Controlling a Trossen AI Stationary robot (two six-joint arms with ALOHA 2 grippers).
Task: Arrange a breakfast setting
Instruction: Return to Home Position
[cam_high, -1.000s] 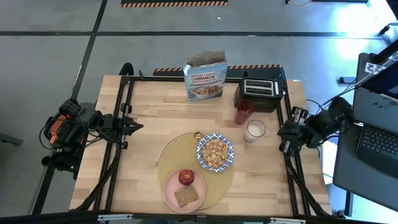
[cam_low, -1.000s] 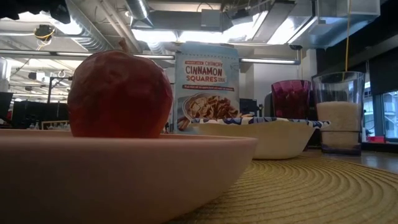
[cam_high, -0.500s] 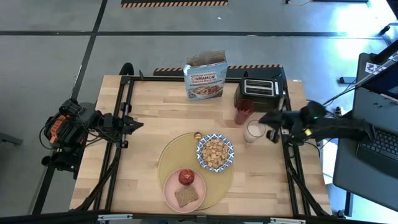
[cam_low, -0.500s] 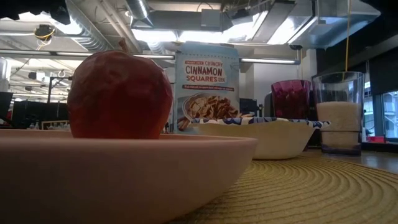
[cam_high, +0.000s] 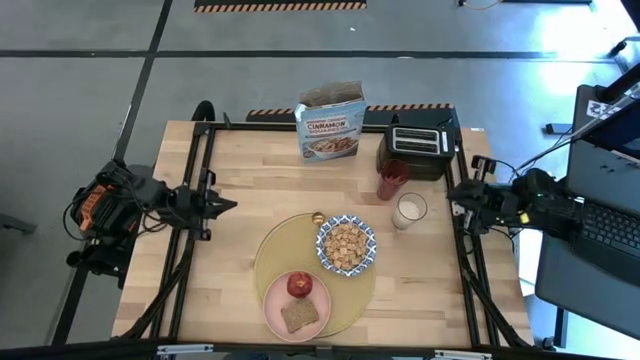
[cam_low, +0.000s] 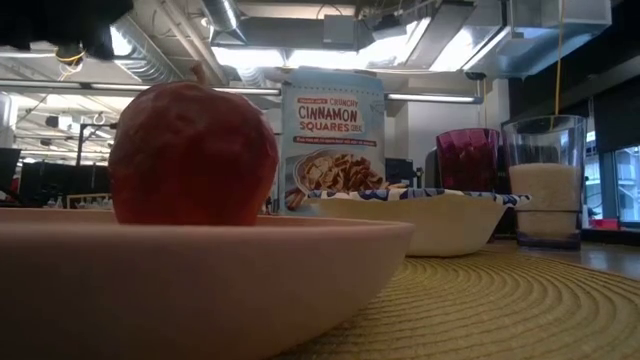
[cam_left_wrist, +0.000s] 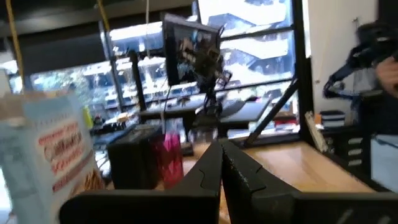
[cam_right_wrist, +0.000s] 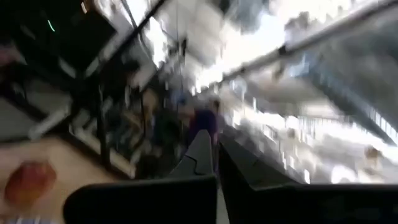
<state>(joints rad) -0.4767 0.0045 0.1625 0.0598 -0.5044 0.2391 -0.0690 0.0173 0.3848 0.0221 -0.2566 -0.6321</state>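
Standing below and left of right tool (cam_high: 455, 196): milk glass (cam_high: 409, 210)

Pink plate (cam_low: 200, 290) cropped; r. wrist view blurred.

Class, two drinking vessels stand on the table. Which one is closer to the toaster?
The red cup, directly in front of the black toaster. The milk glass stands farther from it, beside the patterned bowl.

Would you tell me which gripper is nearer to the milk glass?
The right. The right gripper is raised well above and to the right of the milk glass, not touching it; the left gripper is far off, beyond the placemat's other side.
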